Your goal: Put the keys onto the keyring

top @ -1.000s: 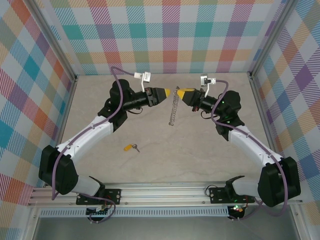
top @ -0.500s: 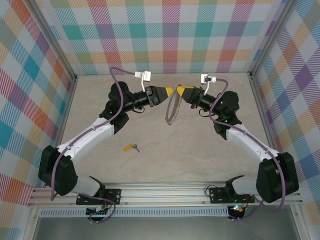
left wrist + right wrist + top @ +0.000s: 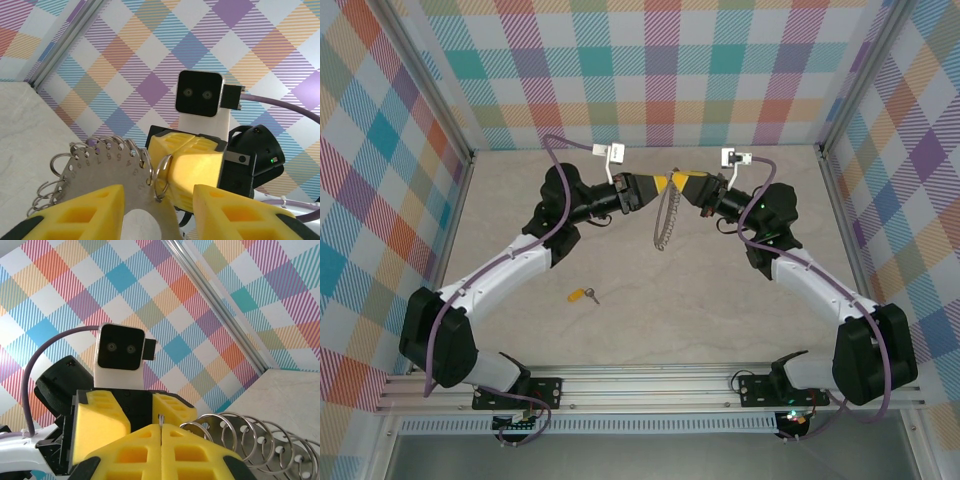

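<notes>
We judged keyring (image 3: pixel 666 215) stiff & light. Right gripper (image 3: pixel 161 429) was pinched on its top, left gripper (image 3: pixel 157 194) w/ fingers apart. Key (image 3: pixel 582 294) lay at 7 o'clock, best taken by plastic head.

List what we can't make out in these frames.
Top view: key too small to show its hole.
Left wrist view: lower part of keyring hidden by fingers of left tool and bottom edge.
Right wrist view: where right tool grips keyring, hidden between its shut fingers.
</notes>
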{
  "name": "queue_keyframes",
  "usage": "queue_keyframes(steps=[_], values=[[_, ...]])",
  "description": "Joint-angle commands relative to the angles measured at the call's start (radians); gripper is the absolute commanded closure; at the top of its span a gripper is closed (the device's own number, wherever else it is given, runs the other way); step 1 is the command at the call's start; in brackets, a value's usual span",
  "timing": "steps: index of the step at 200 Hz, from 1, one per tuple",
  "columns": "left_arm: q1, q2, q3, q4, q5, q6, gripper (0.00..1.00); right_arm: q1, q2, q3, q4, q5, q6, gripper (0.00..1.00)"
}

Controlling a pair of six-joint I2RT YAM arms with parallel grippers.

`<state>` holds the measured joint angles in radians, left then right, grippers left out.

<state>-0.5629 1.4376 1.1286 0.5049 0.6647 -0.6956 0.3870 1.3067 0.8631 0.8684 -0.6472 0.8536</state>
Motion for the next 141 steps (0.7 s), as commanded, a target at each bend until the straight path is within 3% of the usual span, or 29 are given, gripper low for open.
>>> queue_keyframes(steps=[1,46,104,141], values=[[-0.013,0.009,0.034,0.045,0.019,-0.002,0.60,0.006,0.015,0.008,0.081,-0.005,0.016,1.00],[-0.018,0.013,0.046,0.050,0.017,0.003,0.63,0.007,0.020,0.007,0.080,-0.008,0.018,1.00],[-0.025,0.017,0.048,0.058,0.021,0.004,0.84,0.007,0.027,0.007,0.075,-0.009,0.016,1.00],[-0.028,0.020,0.056,0.053,0.018,0.010,0.91,0.007,0.031,0.010,0.068,-0.012,0.018,1.00]])
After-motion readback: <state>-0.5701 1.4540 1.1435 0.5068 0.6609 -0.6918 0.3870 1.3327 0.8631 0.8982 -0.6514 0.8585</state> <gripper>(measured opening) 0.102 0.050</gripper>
